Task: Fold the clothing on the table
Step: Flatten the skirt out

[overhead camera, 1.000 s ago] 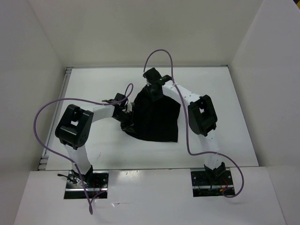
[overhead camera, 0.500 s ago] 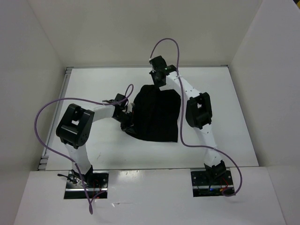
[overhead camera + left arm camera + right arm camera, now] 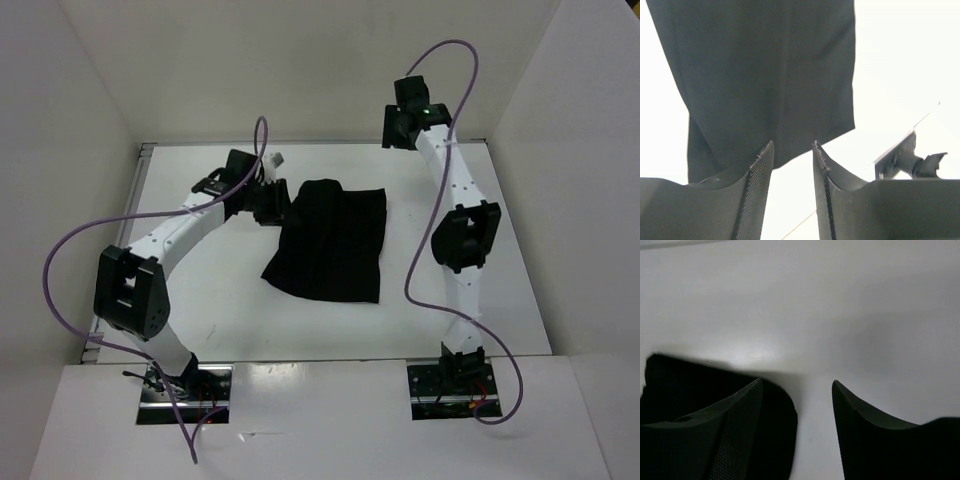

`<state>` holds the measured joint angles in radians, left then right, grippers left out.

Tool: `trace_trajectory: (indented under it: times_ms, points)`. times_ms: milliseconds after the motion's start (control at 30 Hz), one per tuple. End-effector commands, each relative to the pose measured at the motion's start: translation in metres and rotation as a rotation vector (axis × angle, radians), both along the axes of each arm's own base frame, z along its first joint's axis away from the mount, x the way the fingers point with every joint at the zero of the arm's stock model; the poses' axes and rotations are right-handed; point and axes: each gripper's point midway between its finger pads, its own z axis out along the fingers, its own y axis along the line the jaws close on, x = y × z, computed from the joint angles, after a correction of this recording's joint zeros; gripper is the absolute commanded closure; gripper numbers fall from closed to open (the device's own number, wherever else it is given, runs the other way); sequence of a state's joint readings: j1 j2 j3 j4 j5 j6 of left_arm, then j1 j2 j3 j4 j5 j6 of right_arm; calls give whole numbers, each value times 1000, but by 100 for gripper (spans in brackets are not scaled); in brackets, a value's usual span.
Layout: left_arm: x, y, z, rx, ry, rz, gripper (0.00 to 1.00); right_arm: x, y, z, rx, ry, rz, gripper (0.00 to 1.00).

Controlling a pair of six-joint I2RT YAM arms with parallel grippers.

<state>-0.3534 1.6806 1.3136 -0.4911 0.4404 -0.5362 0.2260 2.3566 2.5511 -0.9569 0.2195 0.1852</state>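
The black clothing lies flat on the white table, its far edge folded over. My left gripper hangs raised at the garment's far left corner. Its jaws stand open with nothing between them. In the left wrist view the clothing spreads out just ahead of the left gripper. My right gripper hangs raised near the back wall, well off the cloth. In the right wrist view the right gripper is wide open over bare table, and a dark edge of clothing shows behind its left finger.
White walls enclose the table on three sides. A metal strip runs along the left edge. Purple cables loop off both arms. Both arm bases sit at the near edge.
Both grippers have opened and let go of the clothing. The left arm swung toward the far left; the right arm lifted away to the back right. The garment has settled flat.
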Motion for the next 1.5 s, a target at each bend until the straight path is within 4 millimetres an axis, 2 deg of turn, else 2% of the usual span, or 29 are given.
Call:
trace_trajectory:
  times_ms: [0, 33, 67, 100, 133, 167, 200, 233, 267, 300, 333, 367, 400, 467, 533, 600, 633, 667, 700, 867, 900, 933, 1000, 1033, 1233, 1333, 1367, 1467]
  points:
    - [33, 15, 42, 48, -217, 16, 55, -54, -4, 53, 35, -33, 11, 37]
    - [37, 14, 47, 42, -236, 17, 55, -60, -15, 59, 53, -48, 3, 35]
    - [41, 17, 48, 43, -252, 21, 54, -82, -16, 62, 63, -34, 16, 35]
    - [48, 22, 51, 44, -275, 42, 54, -91, -18, 64, 84, -30, 29, 34]
    - [52, 22, 49, 47, -285, 36, 54, -104, -17, 47, 88, 12, 40, 34]
    - [62, 25, 46, 44, -299, 51, 51, -114, -16, 65, 107, -32, 55, 34]
    - [68, 30, 44, 51, -310, 57, 51, -121, -13, 63, 132, -21, 65, 34]
    - [74, 29, 44, 53, -328, 49, 50, -130, -14, 50, 127, 15, 63, 34]
    - [85, 34, 34, 73, -332, 59, 50, -135, -13, 46, 132, 27, 70, 34]
    - [94, 35, 35, 91, -349, 64, 48, -141, -14, 47, 139, 28, 64, 34]
    - [105, 41, 31, 118, -374, 62, 48, -150, -14, 32, 138, 68, 68, 34]
    - [115, 41, 19, 140, -375, 51, 48, -153, -12, 29, 158, 74, 69, 34]
    - [122, 41, 16, 164, -413, 16, 48, -162, -11, 21, 164, 98, 76, 35]
    - [141, 38, 8, 180, -461, -9, 48, -172, -4, 14, 186, 125, 96, 35]
    - [160, 33, 1, 195, -495, -52, 48, -183, -6, 8, 184, 142, 94, 37]
    - [169, 29, -9, 199, -480, -71, 48, -192, -8, 9, 191, 141, 87, 37]
    - [174, 29, -28, 212, -450, -84, 48, -195, -6, 9, 200, 141, 95, 37]
    - [181, 27, -28, 210, -459, -83, 48, -196, -6, 13, 202, 131, 96, 37]
    - [183, 26, -43, 216, -434, -87, 48, -200, -9, 15, 196, 125, 91, 37]
    - [199, 15, -61, 177, -435, -103, 48, -212, -9, 9, 205, 154, 87, 37]
    - [202, 14, -73, 180, -420, -105, 48, -215, -10, 8, 204, 155, 87, 37]
    - [210, 12, -67, 170, -436, -94, 48, -216, -10, 12, 206, 145, 88, 37]
    - [213, 8, -76, 160, -415, -96, 48, -220, -9, 7, 209, 168, 92, 37]
    - [218, 4, -69, 138, -427, -98, 48, -223, -10, 7, 209, 166, 92, 37]
    - [221, -1, -86, 117, -398, -96, 48, -229, -9, 0, 219, 188, 89, 37]
    - [224, -4, -81, 94, -398, -87, 48, -229, -9, 0, 219, 188, 89, 37]
    - [224, -4, -89, 96, -385, -89, 48, -229, -9, 0, 219, 188, 89, 37]
    - [225, -5, -98, 98, -375, -90, 58, -230, -9, -4, 216, 206, 87, 37]
